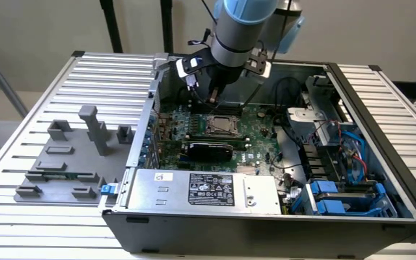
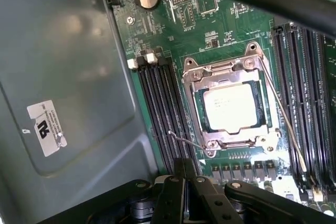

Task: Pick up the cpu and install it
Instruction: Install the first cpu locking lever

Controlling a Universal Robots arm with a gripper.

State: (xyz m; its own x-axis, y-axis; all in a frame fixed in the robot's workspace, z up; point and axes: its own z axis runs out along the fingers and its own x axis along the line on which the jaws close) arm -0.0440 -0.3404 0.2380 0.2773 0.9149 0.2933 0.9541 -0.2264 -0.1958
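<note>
The cpu (image 2: 231,107), a flat square chip with a pale metal top, lies inside the metal socket frame (image 2: 224,68) on the green motherboard (image 2: 210,30). In the exterior view the cpu (image 1: 221,125) sits mid-board inside the open computer case (image 1: 266,227). My gripper (image 1: 212,99) hangs above the board just behind the socket, apart from the chip. Its black fingers (image 2: 178,182) are pressed together with nothing between them, so the gripper (image 2: 184,167) is shut and empty. A thin wire lever (image 2: 283,114) runs along one side of the socket.
Black memory slots (image 2: 163,108) flank the socket. The grey case wall (image 2: 68,77) stands close by. A long black card (image 1: 208,147), the power supply (image 1: 201,189) and blue drive bays (image 1: 345,200) fill the case. A grey fixture plate with blocks (image 1: 71,157) lies at the exterior view's left.
</note>
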